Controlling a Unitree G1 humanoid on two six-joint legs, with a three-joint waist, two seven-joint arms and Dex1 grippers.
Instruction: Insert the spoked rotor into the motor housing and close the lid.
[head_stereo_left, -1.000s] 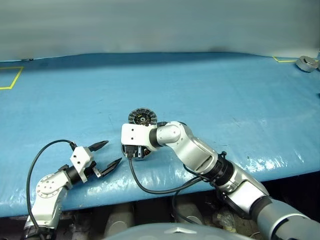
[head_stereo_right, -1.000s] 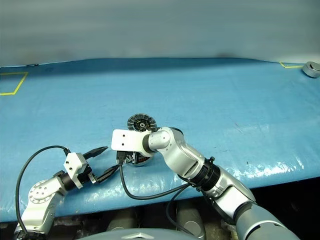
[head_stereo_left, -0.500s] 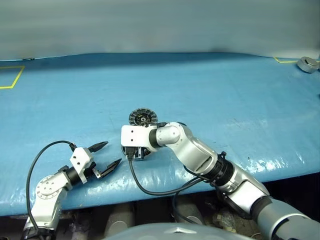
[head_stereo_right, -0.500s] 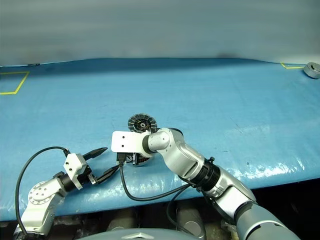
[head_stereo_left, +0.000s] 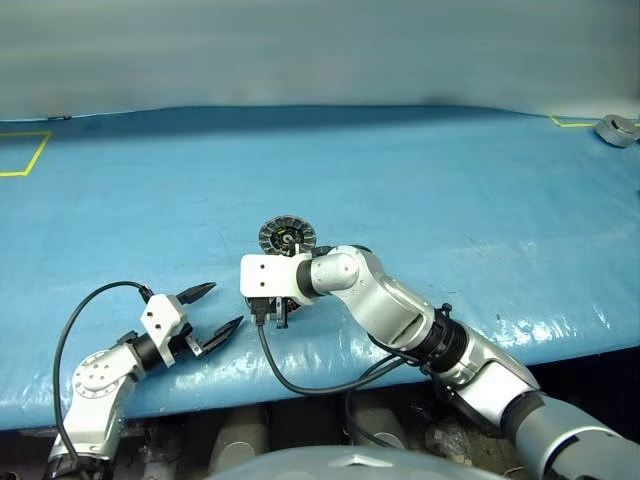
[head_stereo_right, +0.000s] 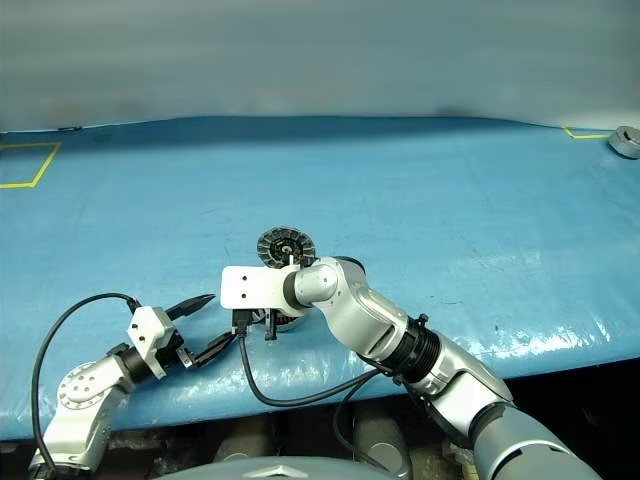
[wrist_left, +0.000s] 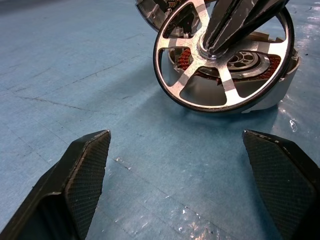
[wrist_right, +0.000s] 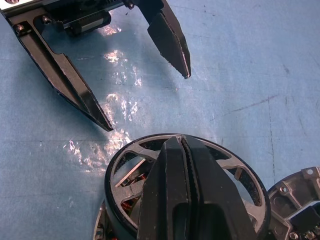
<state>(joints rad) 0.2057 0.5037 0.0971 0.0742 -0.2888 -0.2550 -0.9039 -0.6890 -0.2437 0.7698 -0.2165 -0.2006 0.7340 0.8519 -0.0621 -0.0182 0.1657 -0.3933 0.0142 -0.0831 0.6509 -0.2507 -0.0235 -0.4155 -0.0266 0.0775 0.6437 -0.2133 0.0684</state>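
The spoked rotor (wrist_left: 223, 55), a thin silver ring, sits tilted on the motor housing (wrist_left: 260, 75), copper windings visible between its spokes. The right claw (wrist_right: 182, 145) is shut, its tips on the rotor's hub. The lid (head_stereo_left: 287, 236) lies just behind. The left claw (head_stereo_left: 222, 310) stands wide open and empty nearby on the blue surface (head_stereo_left: 450, 190).

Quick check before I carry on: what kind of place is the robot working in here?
Probably a test or training bench for assembly. A blue sheet covers the table, with yellow tape squares marking its corners, and the items are mostly loose motor parts: the spoked rotor, the motor housing and the lid.
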